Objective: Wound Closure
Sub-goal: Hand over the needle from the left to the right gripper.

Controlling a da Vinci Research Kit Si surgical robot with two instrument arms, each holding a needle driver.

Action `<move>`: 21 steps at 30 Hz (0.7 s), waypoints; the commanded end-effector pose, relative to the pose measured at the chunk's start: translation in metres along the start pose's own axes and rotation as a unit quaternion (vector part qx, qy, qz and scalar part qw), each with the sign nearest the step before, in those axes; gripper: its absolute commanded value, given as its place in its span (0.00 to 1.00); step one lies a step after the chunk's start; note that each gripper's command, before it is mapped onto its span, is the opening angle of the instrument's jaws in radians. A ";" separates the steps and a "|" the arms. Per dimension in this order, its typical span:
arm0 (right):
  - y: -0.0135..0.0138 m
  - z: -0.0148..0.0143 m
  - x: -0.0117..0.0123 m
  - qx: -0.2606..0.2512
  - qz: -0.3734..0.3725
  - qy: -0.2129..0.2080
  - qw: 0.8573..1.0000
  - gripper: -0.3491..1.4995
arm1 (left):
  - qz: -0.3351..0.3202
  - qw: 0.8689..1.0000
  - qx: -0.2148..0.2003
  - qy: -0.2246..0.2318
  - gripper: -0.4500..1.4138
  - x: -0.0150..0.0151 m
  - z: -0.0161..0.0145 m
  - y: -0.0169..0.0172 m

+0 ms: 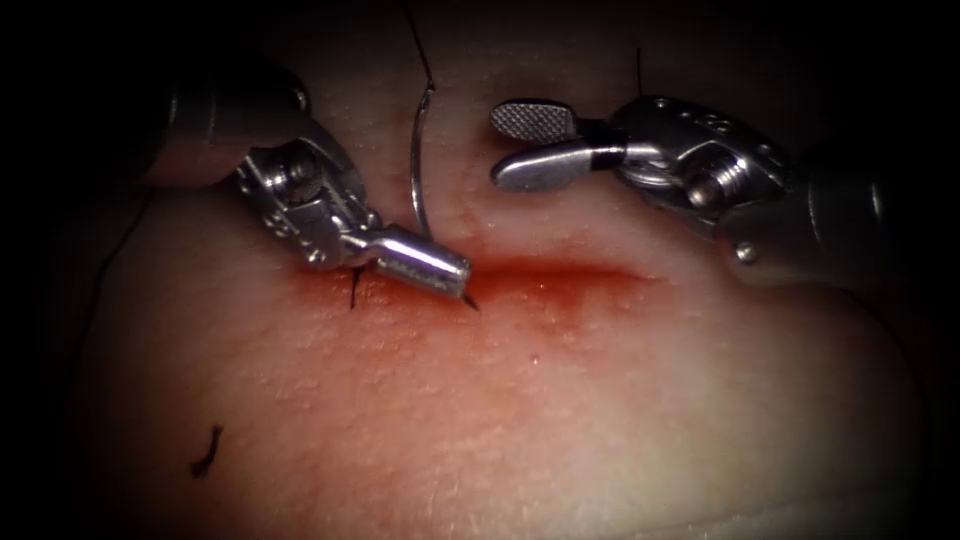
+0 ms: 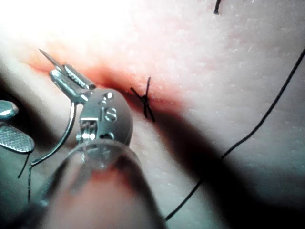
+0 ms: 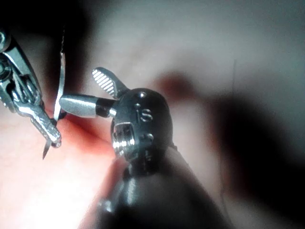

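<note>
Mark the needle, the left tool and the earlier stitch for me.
needle (image 1: pixel 414 170): endoscope view, mid-curve of the body.
left tool (image 1: pixel 462 283): endoscope view, jaw tips, shut on the needle near its point.
earlier stitch (image 2: pixel 147 99): left wrist view, crossed thread ends.

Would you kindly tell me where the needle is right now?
In the endoscope view the needle is held near its tip by the left hand, just left of the cut's middle, arcing upward, its point free of the tissue.

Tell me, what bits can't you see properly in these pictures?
- Needle: in the endoscope view the left tool's jaws, shut near its tip, hide that stretch.
- Thread: it runs off the endoscope view's edge, so its far end is cut off.
- Cut: red fluid covers it, so its depth cannot be told.
- Right tool, jaws open, holds nothing.
</note>
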 end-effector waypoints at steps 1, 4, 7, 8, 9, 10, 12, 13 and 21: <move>0.0003 0.0013 -0.0003 0.005 0.000 0.001 1.000 0.78 | 0.006 1.000 0.001 0.002 0.00 -0.0003 0.0004 -0.0002; 0.0003 0.0015 -0.0004 0.007 0.003 0.001 1.000 0.77 | 0.016 1.000 0.002 0.007 0.00 0.0005 0.0005 -0.0008; 0.0003 0.0017 -0.0004 0.012 0.006 0.000 1.000 0.77 | 0.019 1.000 0.003 0.008 0.00 0.0008 0.0006 -0.0010; 0.0002 0.0017 -0.0004 0.017 0.006 -0.001 1.000 0.77 | 0.020 1.000 0.003 0.009 0.00 0.0008 0.0008 -0.0011; 0.0002 0.0018 -0.0005 0.020 0.006 -0.001 1.000 0.77 | 0.023 1.000 0.003 0.010 0.00 0.0008 0.0008 -0.0011; 0.0001 0.0020 -0.0005 0.026 0.009 -0.002 1.000 0.77 | 0.024 1.000 0.004 0.012 0.00 0.0008 0.0009 -0.0012; 0.0000 0.0023 -0.0006 0.035 0.013 -0.004 0.999 0.77 | 0.024 1.000 0.004 0.013 0.00 0.0008 0.0010 -0.0013; -0.0001 0.0025 -0.0007 0.039 0.013 -0.002 0.999 0.77 | 0.025 1.000 0.005 0.014 0.00 0.0009 0.0010 -0.0013; -0.0004 0.0041 -0.0009 0.072 0.017 0.004 0.997 0.76 | 0.029 0.999 0.006 0.023 0.00 0.0021 0.0011 -0.0021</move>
